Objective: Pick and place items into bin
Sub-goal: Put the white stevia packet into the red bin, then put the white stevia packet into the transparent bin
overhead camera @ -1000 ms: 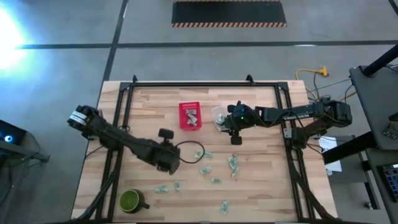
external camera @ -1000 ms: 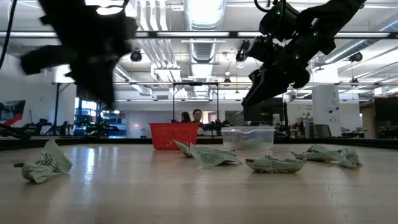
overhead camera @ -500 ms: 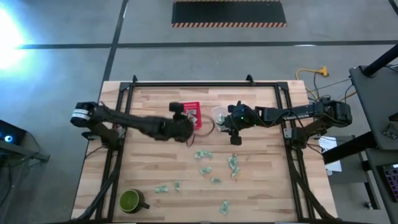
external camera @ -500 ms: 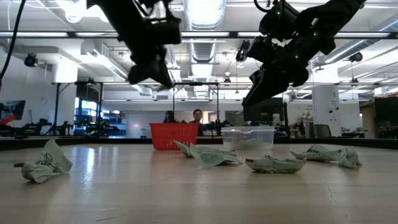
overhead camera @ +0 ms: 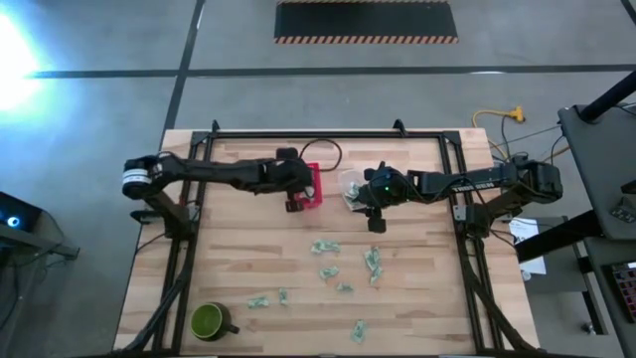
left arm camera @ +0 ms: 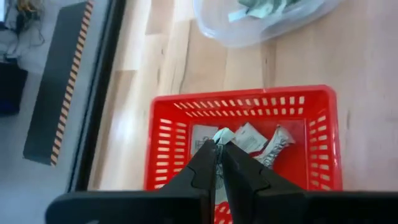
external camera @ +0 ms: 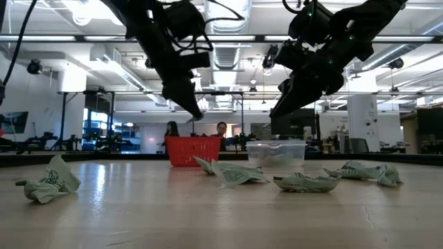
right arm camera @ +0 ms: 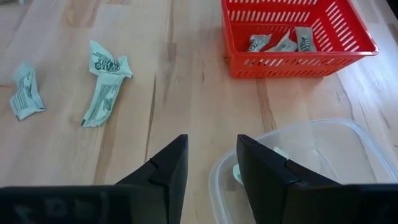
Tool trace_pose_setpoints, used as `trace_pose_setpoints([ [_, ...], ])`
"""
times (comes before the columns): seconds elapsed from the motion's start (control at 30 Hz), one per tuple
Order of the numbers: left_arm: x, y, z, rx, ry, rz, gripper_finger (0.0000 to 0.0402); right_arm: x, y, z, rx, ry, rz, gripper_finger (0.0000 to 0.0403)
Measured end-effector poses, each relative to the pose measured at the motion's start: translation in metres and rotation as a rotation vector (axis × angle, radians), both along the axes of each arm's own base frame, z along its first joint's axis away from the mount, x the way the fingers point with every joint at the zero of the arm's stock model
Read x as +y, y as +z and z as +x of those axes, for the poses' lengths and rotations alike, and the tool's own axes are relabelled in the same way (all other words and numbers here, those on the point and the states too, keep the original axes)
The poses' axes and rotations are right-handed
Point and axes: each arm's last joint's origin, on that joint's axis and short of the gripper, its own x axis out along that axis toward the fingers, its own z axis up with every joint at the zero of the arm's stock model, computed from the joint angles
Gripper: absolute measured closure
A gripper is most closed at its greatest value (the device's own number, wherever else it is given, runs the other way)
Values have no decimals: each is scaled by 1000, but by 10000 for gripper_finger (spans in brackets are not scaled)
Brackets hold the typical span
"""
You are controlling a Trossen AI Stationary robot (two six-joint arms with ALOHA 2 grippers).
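Items (overhead camera: 344, 267): small crumpled green-and-white pieces, scattered loose over the middle and near part of the table (overhead camera: 417, 308), with one at the low view's left foreground (external camera: 47, 182) and several more across its middle (external camera: 304, 182). A few lay inside the red basket (left arm camera: 323, 140), seen there from the left wrist (left arm camera: 255, 138) and the right wrist (right arm camera: 283, 42). More lay in the clear tub (right arm camera: 323, 155), which stood just beside the basket on its right-arm side. Left claw (left arm camera: 219, 163): hung over the basket's interior, fingers (left arm camera: 202, 169) pressed together with only a thin slit between; whether a piece was pinched at the tips could not be told. Left arm (overhead camera: 214, 171) reached across the far part of the table to the basket (overhead camera: 310, 189). Right claw (right arm camera: 211, 163): poised above the near rim of the tub, jaws parted, nothing between them; two loose pieces (right arm camera: 102, 81) lay on the bare wood beyond it. Green mug (overhead camera: 208, 320): upright at the table's near left corner, well apart from the basket. Two people stood in the room behind the basket in the low view (external camera: 220, 130).
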Motion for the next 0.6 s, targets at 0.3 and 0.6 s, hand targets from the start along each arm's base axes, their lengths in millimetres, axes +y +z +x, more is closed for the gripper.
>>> trace_pose_setpoints([
  [0.3,2,-14,6,40,-1,-11,395,3,0,0,-7,70,97,273],
  [0.6,3,-13,7,24,-2,-4,333,7,-2,-2,16,95,212,258],
])
